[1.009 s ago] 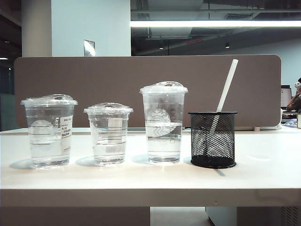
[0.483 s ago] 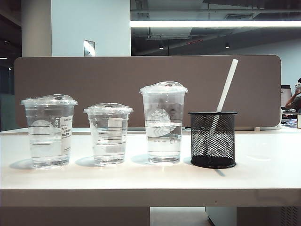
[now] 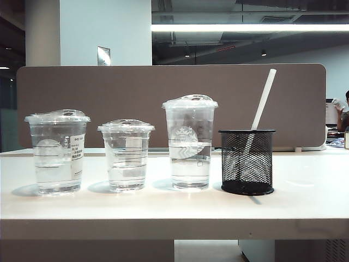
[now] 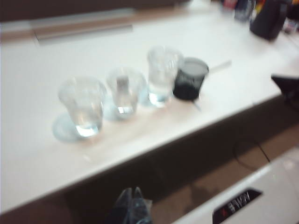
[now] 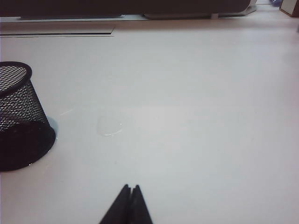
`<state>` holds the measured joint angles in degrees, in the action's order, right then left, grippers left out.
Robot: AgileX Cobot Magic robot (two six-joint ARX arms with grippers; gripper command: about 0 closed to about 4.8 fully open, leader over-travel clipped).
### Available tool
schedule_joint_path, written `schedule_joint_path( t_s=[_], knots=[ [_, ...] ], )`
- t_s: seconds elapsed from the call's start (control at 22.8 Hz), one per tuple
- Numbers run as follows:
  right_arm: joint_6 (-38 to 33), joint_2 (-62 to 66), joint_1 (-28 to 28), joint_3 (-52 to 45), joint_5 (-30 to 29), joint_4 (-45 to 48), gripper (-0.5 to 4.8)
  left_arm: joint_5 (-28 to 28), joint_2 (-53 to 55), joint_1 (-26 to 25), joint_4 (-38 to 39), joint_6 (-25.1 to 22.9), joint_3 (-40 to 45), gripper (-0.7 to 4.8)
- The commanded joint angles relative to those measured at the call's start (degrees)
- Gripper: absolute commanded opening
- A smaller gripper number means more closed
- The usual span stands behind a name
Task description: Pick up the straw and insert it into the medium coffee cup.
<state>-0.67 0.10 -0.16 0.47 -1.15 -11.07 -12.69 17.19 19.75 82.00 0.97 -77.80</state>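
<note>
Long white plastic straw (image 3: 263, 99) leans in black wire-mesh pen holder (image 3: 246, 161), at the right end of the cup row on white table (image 3: 305, 202). Likely light, stiff, slick; best pinched on the exposed upper shaft, above the mesh rim. Medium clear domed-lid cup with label sticker (image 3: 56, 152) stands at the far left, close beside the small cup. Left claw (image 4: 132, 205) clenched, off the table edge; view blurred. Right claw (image 5: 128, 206) clenched, short of the table's front edge. Straw's lower end obscured by mesh; lid opening not discernible.
</note>
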Motion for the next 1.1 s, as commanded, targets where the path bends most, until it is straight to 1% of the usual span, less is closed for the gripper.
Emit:
schedule_joint_path(
  t_s=[0.04, 0.26, 0.39, 0.44, 0.48, 0.57, 0.88, 0.97, 1.1],
  knots=[
    [-0.22, -0.07, 0.04, -0.42, -0.07, 0.76, -0.08, -0.33, 0.24, -0.07, 0.17, -0.13, -0.04, -0.03],
    [-0.22, -0.07, 0.04, -0.42, -0.07, 0.76, -0.08, -0.74, 0.20, -0.04, 0.17, -0.13, -0.04, -0.03],
    [-0.22, -0.07, 0.04, -0.42, -0.07, 0.76, -0.08, -3.21, 0.20, 0.00, 0.20, -0.13, -0.04, -0.03],
    [-0.22, -0.07, 0.04, -0.42, -0.07, 0.76, -0.08, -4.35, 0.22, 0.00, 0.20, -0.11, -0.04, -0.03],
    [-0.22, -0.07, 0.04, -0.42, -0.07, 0.76, -0.08, -6.97, 0.20, 0.00, 0.20, -0.11, -0.04, -0.03],
    [-0.22, -0.07, 0.04, -0.42, -0.07, 0.76, -0.08, -8.50, 0.20, 0.00, 0.20, -0.07, -0.04, -0.04],
    [-0.24, -0.07, 0.09, -0.44, -0.35, 0.85, -0.08, -9.07, 0.20, -0.02, 0.20, 0.02, -0.04, -0.04],
    [-0.61, -0.07, 0.04, -0.42, 0.52, 0.94, -0.08, -9.25, 0.20, -0.04, 0.20, 1.16, -0.04, -0.04],
    [-5.81, -0.07, 0.02, 1.16, 5.53, 2.36, -0.09, -9.18, 0.20, -0.02, 0.17, 1.18, -0.04, -0.03]
  ],
)
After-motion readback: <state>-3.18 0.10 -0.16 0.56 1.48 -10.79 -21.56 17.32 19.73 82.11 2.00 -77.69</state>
